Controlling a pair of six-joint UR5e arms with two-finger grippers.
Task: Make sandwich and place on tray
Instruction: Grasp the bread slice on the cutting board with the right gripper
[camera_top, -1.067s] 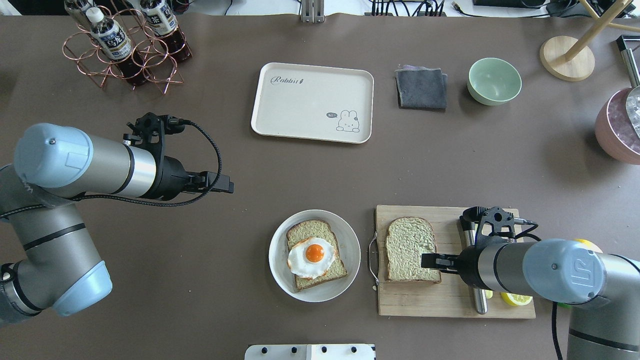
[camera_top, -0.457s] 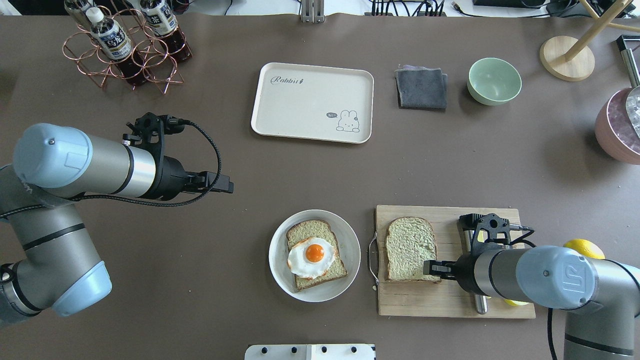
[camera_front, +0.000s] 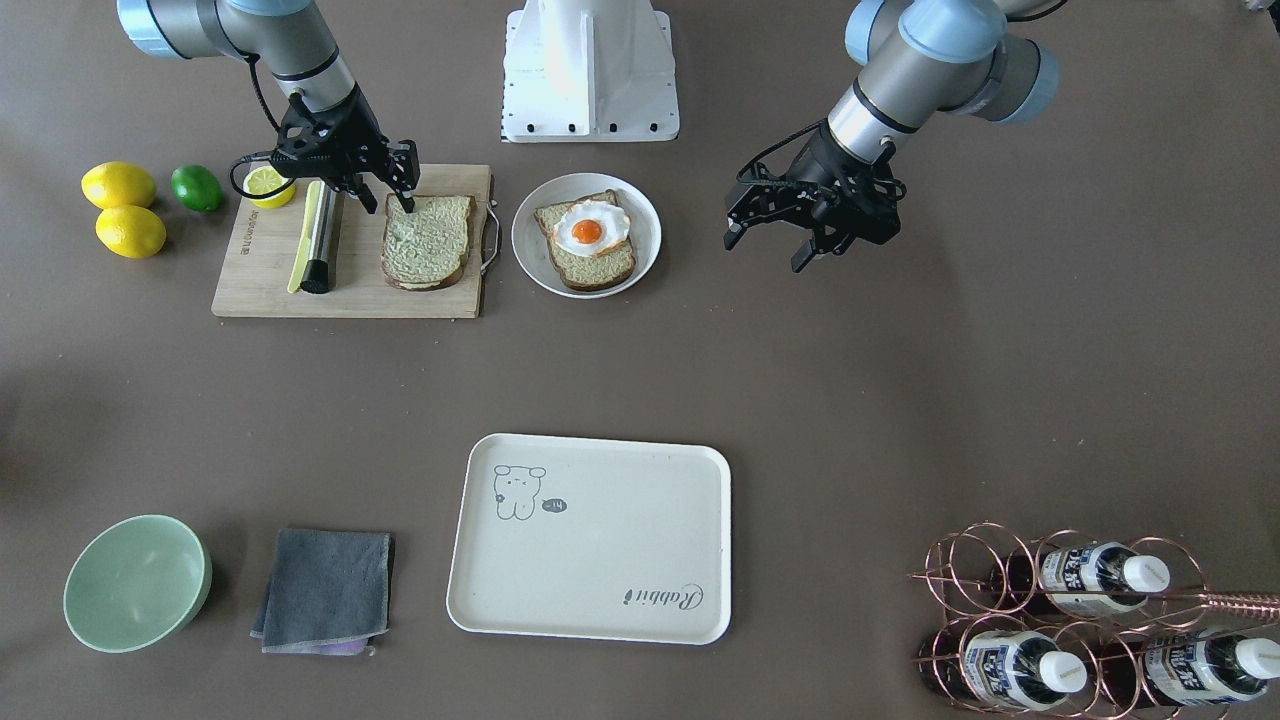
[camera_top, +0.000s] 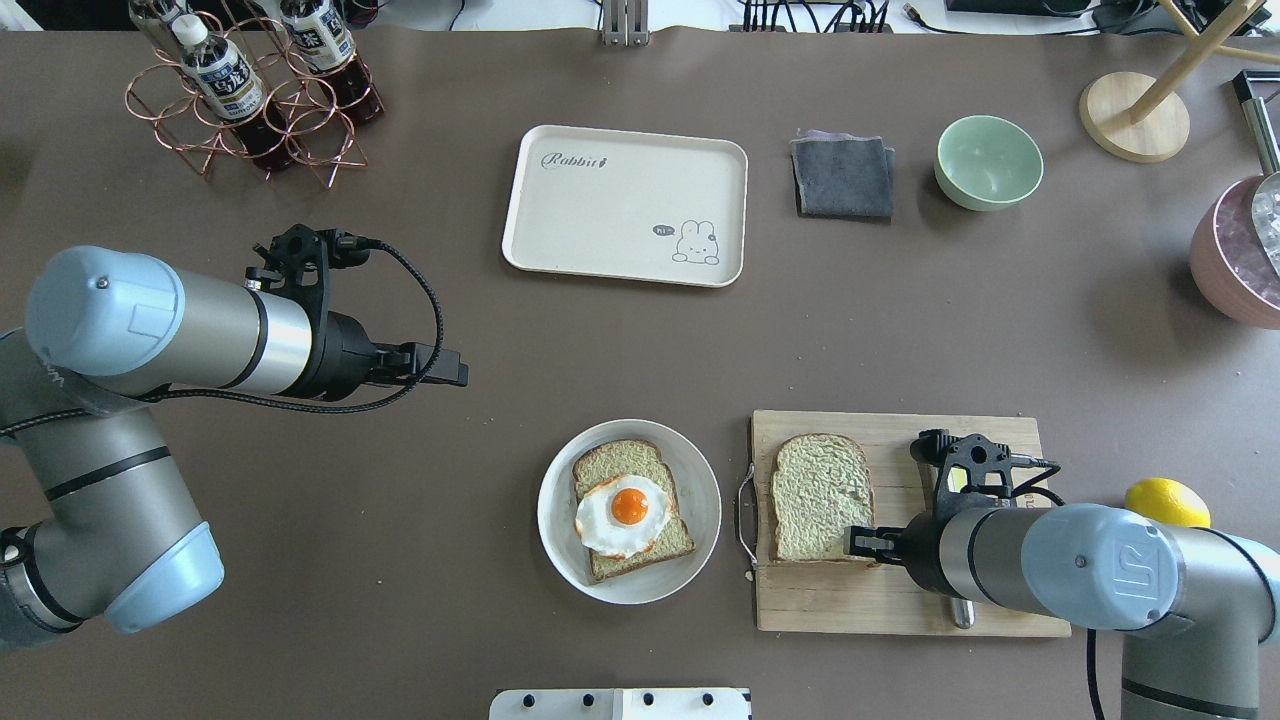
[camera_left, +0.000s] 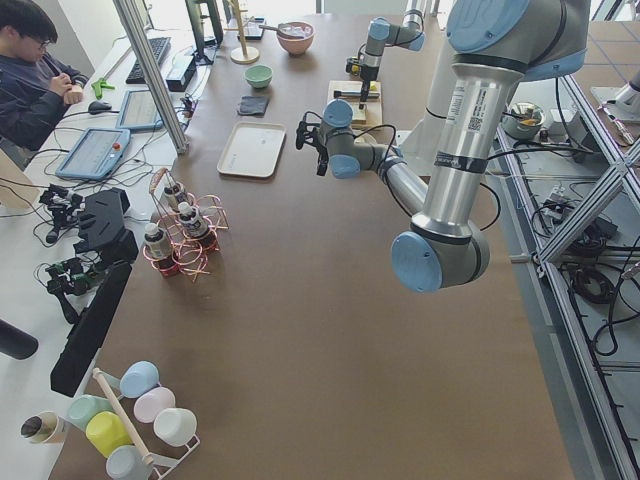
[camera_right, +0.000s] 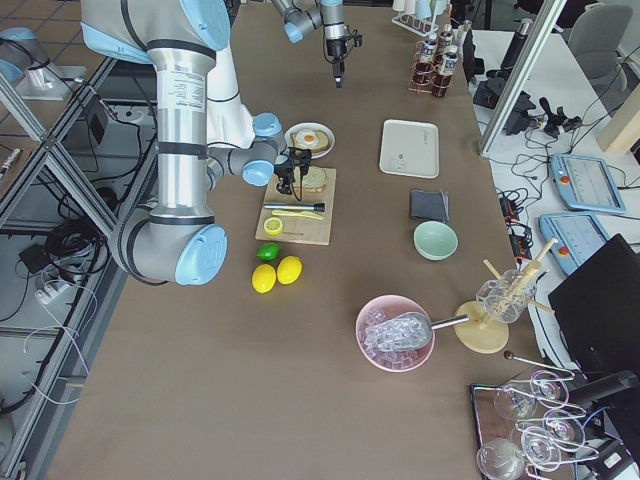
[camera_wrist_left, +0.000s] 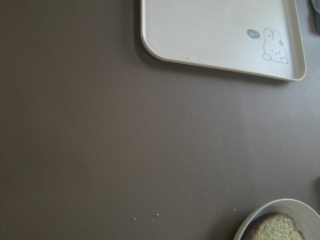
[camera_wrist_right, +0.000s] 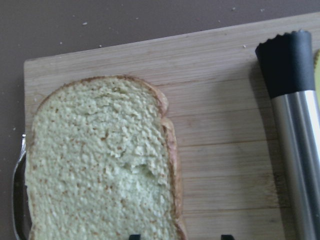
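Wooden cutting board (camera_top: 850, 600) near robot's edge of desk (camera_top: 400, 600): bare bread slice (camera_top: 820, 497) flat on top, metal utensil (camera_front: 322, 245) alongside. Right tool (camera_top: 858, 543) low at slice's near corner, fingers parted, one tip over bread, other over board, nothing gripped. Round white plate (camera_top: 700, 480) just beside board: second slice (camera_top: 615, 462) under fried egg (camera_top: 622, 513). Left tool (camera_front: 763, 256) above bare desk, spread wide, holding nothing. Cream tray (camera_top: 625, 205) at far side, well apart from plate and board.
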